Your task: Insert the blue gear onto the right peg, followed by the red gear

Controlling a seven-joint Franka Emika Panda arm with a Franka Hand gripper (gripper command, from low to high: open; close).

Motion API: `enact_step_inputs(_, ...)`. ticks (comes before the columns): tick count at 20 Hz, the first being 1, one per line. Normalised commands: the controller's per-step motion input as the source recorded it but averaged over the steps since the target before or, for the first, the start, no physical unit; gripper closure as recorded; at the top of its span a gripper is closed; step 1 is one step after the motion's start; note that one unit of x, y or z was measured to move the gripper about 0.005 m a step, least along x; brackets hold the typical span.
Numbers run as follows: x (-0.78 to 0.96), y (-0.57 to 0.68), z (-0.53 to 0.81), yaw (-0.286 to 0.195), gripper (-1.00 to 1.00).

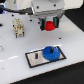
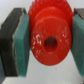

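Observation:
The red gear point(image 1: 50, 25) is a bright-red toothed disc held between my gripper's point(image 1: 49, 23) fingers, well above the table. In the wrist view the red gear point(image 2: 48, 39) fills the middle, with its hub hole facing the camera and a teal pad point(image 2: 23, 45) pressed on each side. The blue gear point(image 1: 51, 53) lies flat on the black-rimmed grey plate point(image 1: 35, 59), over the spot of the right peg, which shows through the gear's hole. The thinner post point(image 1: 38, 55) stands beside it on the exterior view's left.
A small beige and dark fixture point(image 1: 19, 27) stands at the back on the exterior view's left. The white table point(image 1: 15, 62) carries the plate near its front.

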Motion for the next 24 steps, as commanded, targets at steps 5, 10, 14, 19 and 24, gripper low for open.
enact_step_inputs(5,0.80,-0.03,0.30,0.000,1.00)
enact_step_inputs(10,0.76,-0.02,0.24,0.000,1.00)
enact_step_inputs(14,0.72,0.00,0.16,0.000,1.00)
enact_step_inputs(19,0.66,-0.04,0.08,0.000,1.00)
enact_step_inputs(24,0.54,-0.15,0.02,0.000,1.00)
